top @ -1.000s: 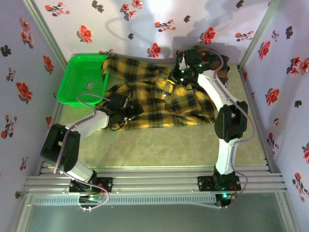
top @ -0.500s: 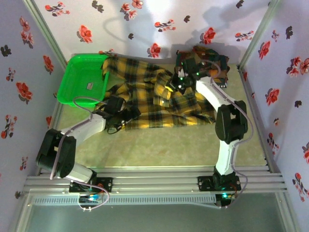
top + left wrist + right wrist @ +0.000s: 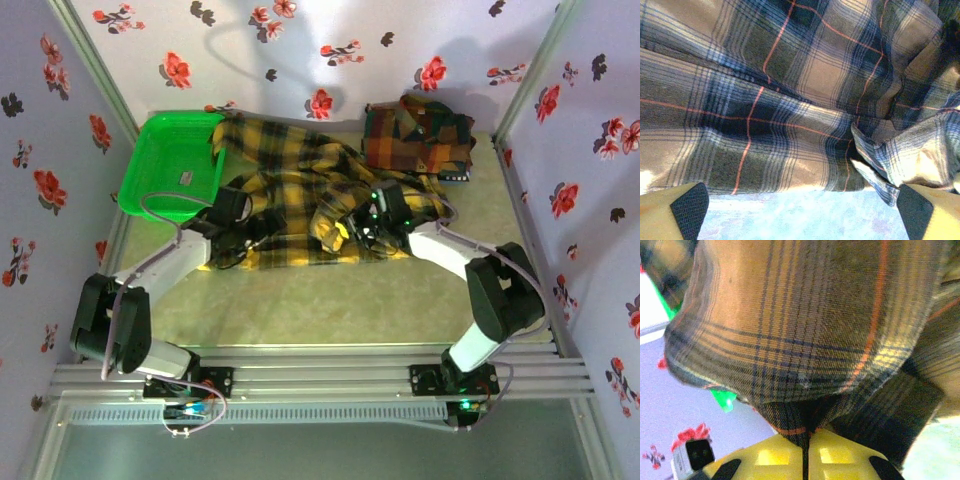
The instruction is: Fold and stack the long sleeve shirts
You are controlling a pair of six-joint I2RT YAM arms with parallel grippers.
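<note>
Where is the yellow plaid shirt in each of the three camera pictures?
Top external: the yellow plaid shirt lies spread mid-table, right of the green basket.
Left wrist: its cloth covers the upper picture, above the open left gripper.
Right wrist: it bunches overhead, pinched in the shut right gripper.
Shared landmark: the green basket, a green sliver at lower left in the right wrist view.

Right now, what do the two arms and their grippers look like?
Both the left arm and the right arm have white links and bulky black joints; a thin grey cable loops along the left one. The left gripper and right gripper have yellow fingers; the left's pads are black and textured.
</note>
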